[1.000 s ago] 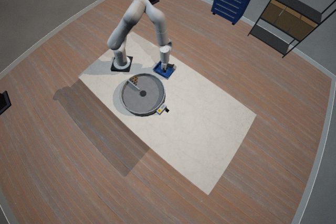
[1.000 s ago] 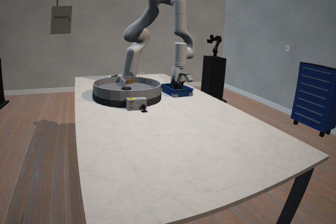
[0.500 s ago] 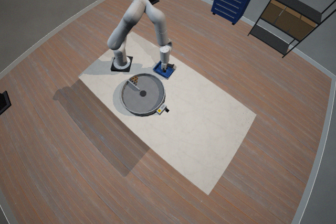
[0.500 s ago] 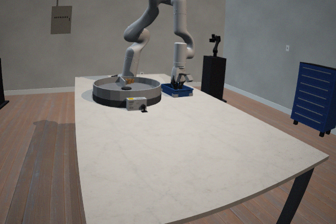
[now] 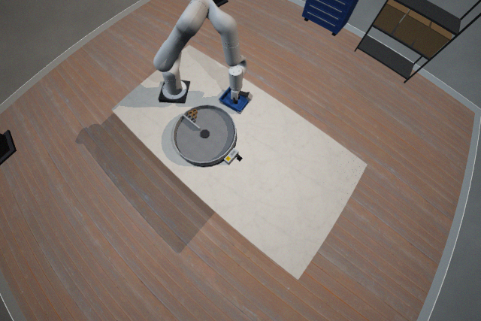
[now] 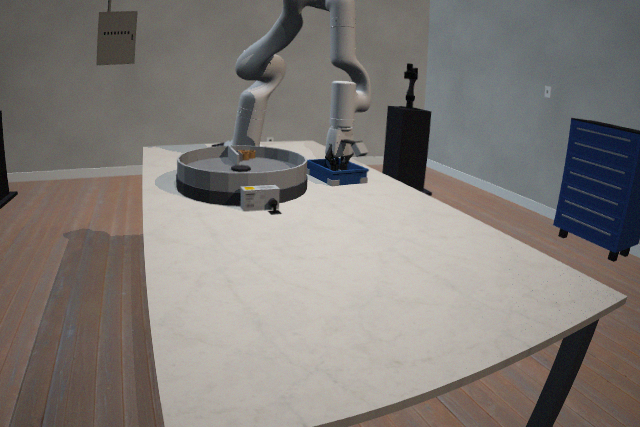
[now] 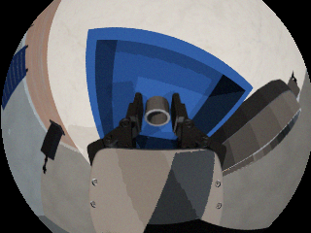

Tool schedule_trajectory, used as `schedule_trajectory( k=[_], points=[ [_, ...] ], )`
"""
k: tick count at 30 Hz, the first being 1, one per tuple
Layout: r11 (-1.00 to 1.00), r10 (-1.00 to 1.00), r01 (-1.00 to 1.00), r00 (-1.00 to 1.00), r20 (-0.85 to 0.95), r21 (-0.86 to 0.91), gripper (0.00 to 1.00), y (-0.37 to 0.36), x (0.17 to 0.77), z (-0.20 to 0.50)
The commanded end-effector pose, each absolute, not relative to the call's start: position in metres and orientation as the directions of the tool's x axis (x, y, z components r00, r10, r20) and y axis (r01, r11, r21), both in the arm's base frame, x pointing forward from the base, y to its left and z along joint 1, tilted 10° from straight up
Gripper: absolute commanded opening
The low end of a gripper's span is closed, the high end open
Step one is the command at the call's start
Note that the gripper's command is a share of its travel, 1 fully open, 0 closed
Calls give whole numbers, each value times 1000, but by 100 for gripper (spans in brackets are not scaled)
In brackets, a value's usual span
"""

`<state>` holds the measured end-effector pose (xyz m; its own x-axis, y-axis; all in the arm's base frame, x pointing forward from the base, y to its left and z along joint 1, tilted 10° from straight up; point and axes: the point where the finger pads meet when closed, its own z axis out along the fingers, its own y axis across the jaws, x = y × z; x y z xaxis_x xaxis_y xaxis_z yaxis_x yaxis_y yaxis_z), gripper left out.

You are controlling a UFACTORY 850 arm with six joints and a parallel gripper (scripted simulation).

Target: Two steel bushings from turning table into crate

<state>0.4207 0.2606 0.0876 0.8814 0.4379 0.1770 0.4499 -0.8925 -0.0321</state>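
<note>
The blue crate (image 5: 228,104) (image 6: 319,174) (image 7: 146,35) stands beside the turning table (image 5: 218,131) (image 6: 206,179) (image 7: 258,123). My gripper (image 5: 235,101) (image 6: 338,165) (image 7: 156,101) is low inside the crate, pointing down, its fingers open with a small gap on each side of a grey steel bushing (image 7: 157,104). That bushing is upright between the fingers; its base is hidden. No second bushing shows in the crate, but part of its floor is hidden by the gripper. Several orange-brown bushings (image 5: 192,112) (image 6: 249,154) and a few darker pieces lie on the turning table by its divider.
The thin divider (image 5: 190,121) (image 6: 234,154) stands on the turning table, which has a raised rim and a dark hub (image 5: 204,133) (image 6: 240,168). A small labelled box (image 5: 231,155) (image 6: 259,198) is at its outer side. The arm's base is behind the turning table.
</note>
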Motion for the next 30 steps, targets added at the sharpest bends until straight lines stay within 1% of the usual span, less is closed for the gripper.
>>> schedule_trajectory(
  k=[1, 14, 30],
  points=[
    [-892, 438, 450, 881, 179, -32, 41, 261, 421, 88],
    [-892, 438, 450, 881, 179, -32, 41, 260, 420, 99],
    [-892, 438, 450, 881, 179, -32, 41, 253, 411, 163]
  ],
)
